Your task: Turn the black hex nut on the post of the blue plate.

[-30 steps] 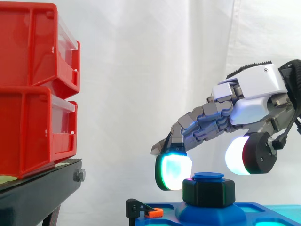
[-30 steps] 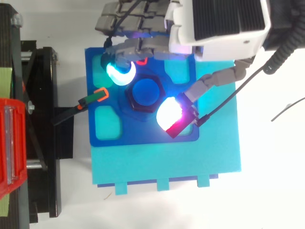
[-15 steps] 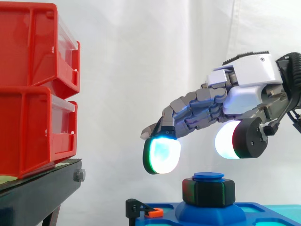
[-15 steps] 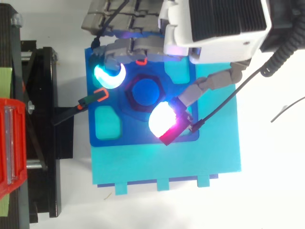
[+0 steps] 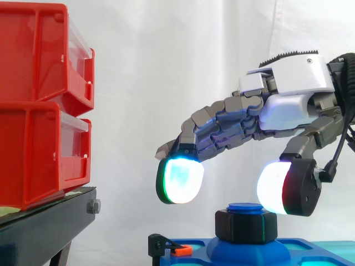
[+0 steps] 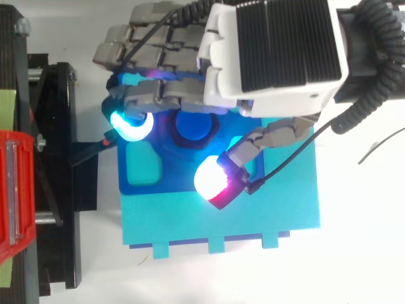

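The black hex nut [image 5: 246,225] sits on the blue post [image 6: 192,125] of the blue plate [image 6: 190,180], the post's round top showing above it. My hand [image 5: 288,100] hovers over the nut with its fingers spread and relaxed, open and touching nothing. A cyan-glowing fingertip [image 5: 178,181] hangs left of the nut and above it. The thumb's white-and-red pad [image 5: 283,187] is close to the nut's right side, slightly above it. From above, the palm [image 6: 272,50] covers the plate's far part.
Stacked red bins [image 5: 41,100] stand on a black stand [image 5: 44,230] at the left. A small black clip with an orange tip [image 5: 169,247] sits on the plate's left edge. The blue plate rests on a larger cyan base [image 6: 221,218].
The hand has shifted left. Its cyan fingertip moved away to the left, and the thumb pad swung down beside the nut.
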Motion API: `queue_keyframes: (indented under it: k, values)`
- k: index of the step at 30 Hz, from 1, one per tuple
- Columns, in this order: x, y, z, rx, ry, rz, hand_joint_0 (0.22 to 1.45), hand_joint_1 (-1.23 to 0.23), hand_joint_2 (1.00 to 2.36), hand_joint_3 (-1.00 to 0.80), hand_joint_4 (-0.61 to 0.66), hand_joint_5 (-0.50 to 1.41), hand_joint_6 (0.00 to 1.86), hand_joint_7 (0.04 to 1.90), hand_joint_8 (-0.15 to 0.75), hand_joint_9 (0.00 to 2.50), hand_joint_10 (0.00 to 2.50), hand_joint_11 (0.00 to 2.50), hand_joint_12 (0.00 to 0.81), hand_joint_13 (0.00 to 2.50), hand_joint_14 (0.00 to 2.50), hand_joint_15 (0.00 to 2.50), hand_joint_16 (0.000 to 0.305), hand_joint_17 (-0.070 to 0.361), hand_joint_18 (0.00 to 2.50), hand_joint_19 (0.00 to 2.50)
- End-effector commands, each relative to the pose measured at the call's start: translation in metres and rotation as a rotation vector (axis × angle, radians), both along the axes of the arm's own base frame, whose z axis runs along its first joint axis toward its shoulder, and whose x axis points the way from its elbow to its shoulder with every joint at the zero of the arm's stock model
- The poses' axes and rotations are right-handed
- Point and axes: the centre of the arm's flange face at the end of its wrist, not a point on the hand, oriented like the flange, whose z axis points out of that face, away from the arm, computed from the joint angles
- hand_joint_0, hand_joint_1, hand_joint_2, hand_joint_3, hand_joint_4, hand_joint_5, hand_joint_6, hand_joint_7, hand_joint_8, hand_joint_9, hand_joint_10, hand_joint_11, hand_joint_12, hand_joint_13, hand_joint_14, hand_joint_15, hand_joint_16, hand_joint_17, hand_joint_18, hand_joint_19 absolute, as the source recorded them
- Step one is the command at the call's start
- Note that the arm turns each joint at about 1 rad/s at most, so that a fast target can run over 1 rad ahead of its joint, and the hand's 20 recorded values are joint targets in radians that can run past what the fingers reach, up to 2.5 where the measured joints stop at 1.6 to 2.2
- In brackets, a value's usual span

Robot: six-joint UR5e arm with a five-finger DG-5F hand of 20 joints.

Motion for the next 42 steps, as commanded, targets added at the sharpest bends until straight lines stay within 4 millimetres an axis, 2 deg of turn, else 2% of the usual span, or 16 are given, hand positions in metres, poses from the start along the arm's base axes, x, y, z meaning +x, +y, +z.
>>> queue_keyframes:
  k: [1,6,42]
  values:
    - [-0.001,0.004,-0.005,-0.015,0.010,-0.002,0.45,-0.88,1.00,-0.50,0.21,-0.23,0.50,0.90,0.254,0.23,0.00,0.00,0.395,0.26,0.00,0.00,0.059,0.132,0.23,0.04]
    - [-0.004,0.005,-0.019,-0.021,0.019,-0.011,0.49,-0.88,1.00,-0.50,0.19,-0.23,0.50,0.90,0.240,0.24,0.00,0.00,0.379,0.26,0.00,0.00,0.055,0.125,0.23,0.04]
    - [-0.011,-0.002,-0.022,-0.128,0.053,-0.004,0.57,-0.80,1.00,-0.48,0.21,-0.22,0.50,1.00,0.232,0.27,0.00,0.00,0.359,0.30,0.00,0.00,0.051,0.114,0.27,0.08]
